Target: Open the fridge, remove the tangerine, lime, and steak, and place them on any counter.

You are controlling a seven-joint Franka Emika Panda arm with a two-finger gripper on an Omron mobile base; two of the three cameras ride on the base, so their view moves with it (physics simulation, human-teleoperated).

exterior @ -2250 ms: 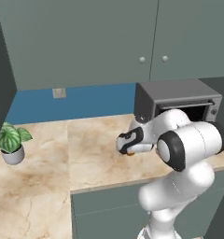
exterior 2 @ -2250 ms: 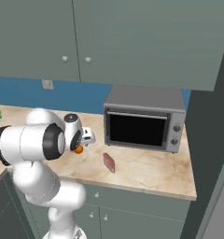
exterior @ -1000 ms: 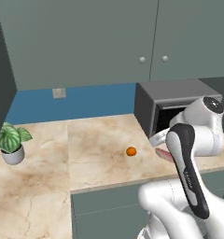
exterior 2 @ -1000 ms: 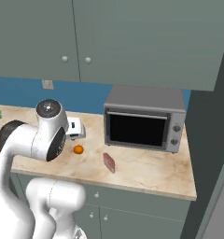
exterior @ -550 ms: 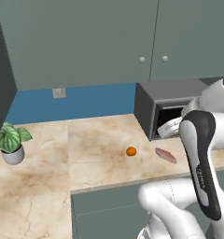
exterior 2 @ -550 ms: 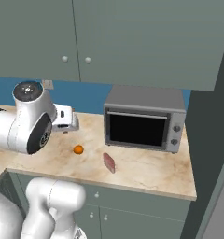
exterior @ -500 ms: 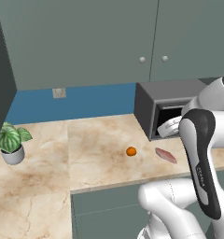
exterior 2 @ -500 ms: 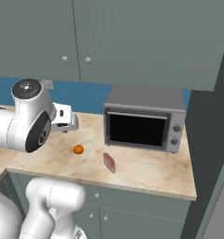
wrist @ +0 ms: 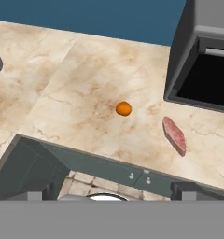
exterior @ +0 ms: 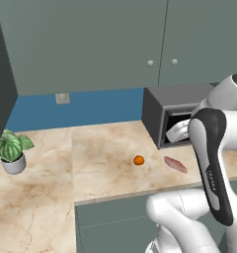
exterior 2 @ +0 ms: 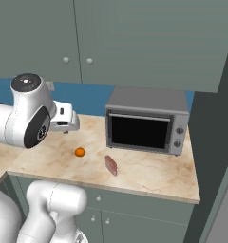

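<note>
Lifted up and back from the surface (exterior 2: pixel 149 173) since two seconds ago, the end effector (exterior 2: pixel 68 122) now hangs empty with jaws apart, the tangerine (exterior 2: pixel 80 152) left beside the steak (exterior 2: pixel 111 164) before the microwave (exterior 2: pixel 148 121), leaving the lime, I reckon.

Glossy white arm (exterior: pixel 189 222) built of thick rounded tubes, filling the lower right of the left base view; a dark grey forearm band (exterior: pixel 212 163) with small pale lettering; a round dark joint cap (exterior 2: pixel 37 130) ringed in grey; a boxy white hand (exterior 2: pixel 63 118) beside it.
</note>
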